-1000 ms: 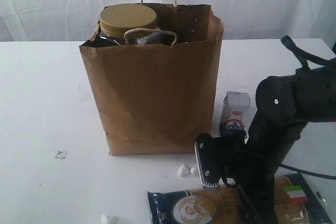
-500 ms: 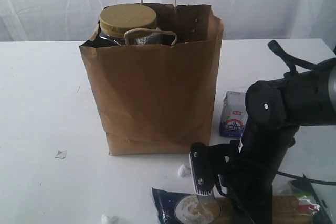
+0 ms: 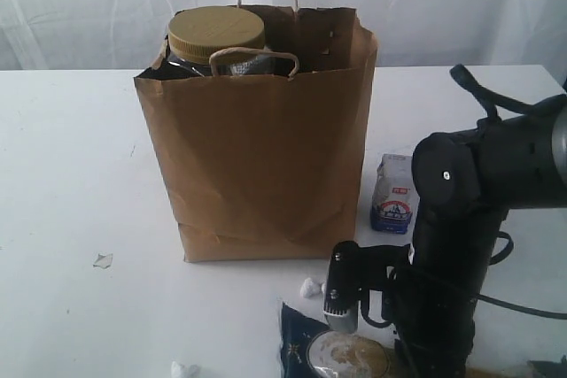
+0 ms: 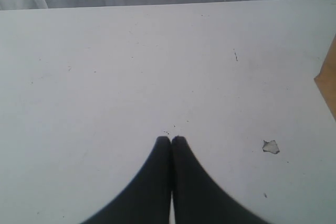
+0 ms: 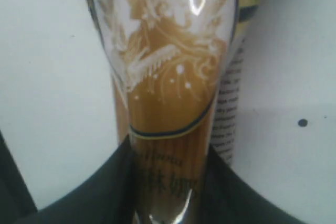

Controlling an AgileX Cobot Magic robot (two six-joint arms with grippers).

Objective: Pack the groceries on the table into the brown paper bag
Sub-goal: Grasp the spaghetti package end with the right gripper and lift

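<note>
R gripper jaws clamped on spaghetti pack, approx 5 o'clock from brown paper bag on table. L gripper jaws together, empty. Risk: long pack pivots in grip, snags bag rim, tips bag; jar crowds opening

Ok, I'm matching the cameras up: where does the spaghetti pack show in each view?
Exterior: spaghetti pack at the bottom edge, right of centre.
Left wrist: not in it.
Right wrist: the pack fills the centre, gripped in the right hand.
Shared landmark: the white table.
</note>
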